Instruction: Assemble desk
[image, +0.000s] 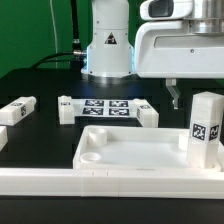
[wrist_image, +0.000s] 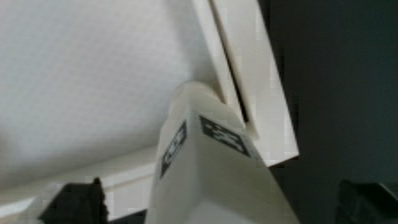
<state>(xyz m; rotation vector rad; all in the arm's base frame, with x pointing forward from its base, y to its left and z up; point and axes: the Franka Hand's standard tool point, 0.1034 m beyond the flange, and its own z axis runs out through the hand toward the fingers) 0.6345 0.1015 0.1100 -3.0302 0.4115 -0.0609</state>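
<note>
Exterior view: my gripper (image: 172, 95) is hanging above the upright leg (image: 205, 130), centred over it. The leg is standing, long axis vertical, at a corner of the slab (image: 130, 150). Wrist view: I am looking down along the leg, and my fingers (wrist_image: 80, 200) are spread open, clear of it on either side.

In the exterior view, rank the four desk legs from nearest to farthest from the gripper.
1. upright leg, exterior view's right, standing in the desk top corner below the gripper.
2. right-end leg, lying at the right end of the marker board.
3. left-end leg, at the board's left end.
4. far-left leg, alone at the exterior view's left.
</note>
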